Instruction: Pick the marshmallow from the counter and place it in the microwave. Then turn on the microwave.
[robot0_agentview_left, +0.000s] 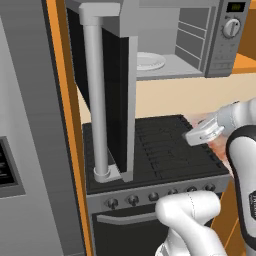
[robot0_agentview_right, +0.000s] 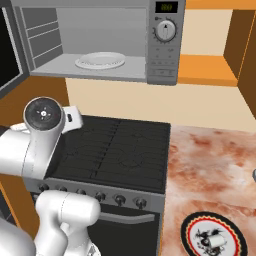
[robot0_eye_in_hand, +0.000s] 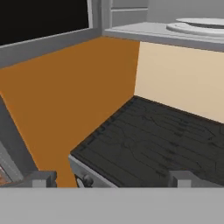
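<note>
The marshmallow is a tiny off-white lump lying on a round patterned plate at the front of the mottled pinkish counter. Above the stove, the microwave stands with its door swung wide open to the left. A white plate rests inside it, also visible in the left base view and the hand view. My gripper hovers open and empty over the black stovetop, pointing left, far from the marshmallow. Its fingertips stand wide apart in the hand view.
The black stovetop with grates lies between the counter and an orange cabinet side. A row of knobs lines the oven front. The microwave's dial and display sit on its right panel. A grey appliance front stands at far left.
</note>
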